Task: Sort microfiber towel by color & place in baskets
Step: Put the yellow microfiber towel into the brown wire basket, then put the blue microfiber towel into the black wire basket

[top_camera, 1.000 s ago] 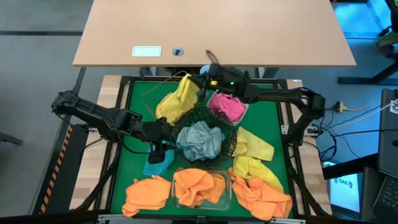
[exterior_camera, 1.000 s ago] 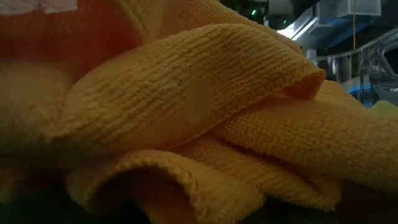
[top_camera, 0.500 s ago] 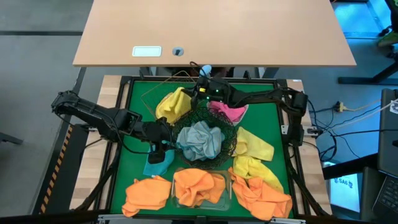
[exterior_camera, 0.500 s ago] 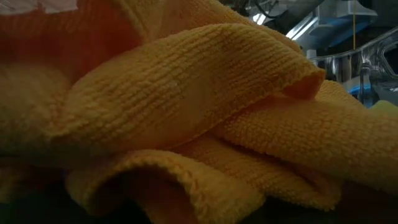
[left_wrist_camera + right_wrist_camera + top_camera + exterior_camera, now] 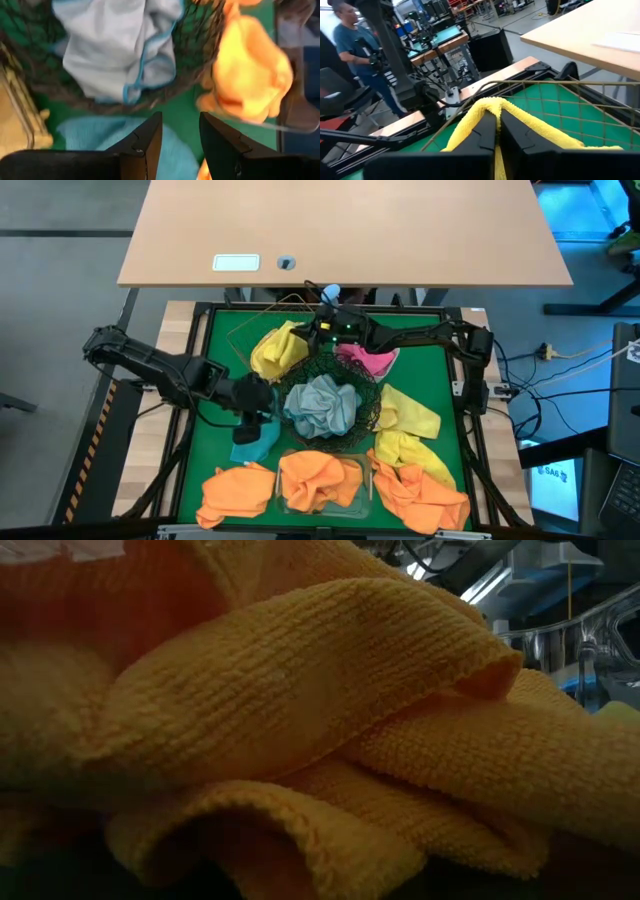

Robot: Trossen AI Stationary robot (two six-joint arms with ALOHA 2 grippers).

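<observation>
The right gripper (image 5: 496, 134), pinched shut on a soft yellow microfiber towel (image 5: 277, 348), holds it over the thin copper wire square basket (image 5: 243, 328); released carelessly, it could drape across the rim; the left gripper (image 5: 177, 134), parted and empty, hovers over a teal cloth (image 5: 255, 438) beside that basket's near side.

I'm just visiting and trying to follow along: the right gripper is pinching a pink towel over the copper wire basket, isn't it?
Not quite: the right gripper is pinching a yellow towel, not a pink one, over the copper wire basket. The right wrist view shows it.
</observation>
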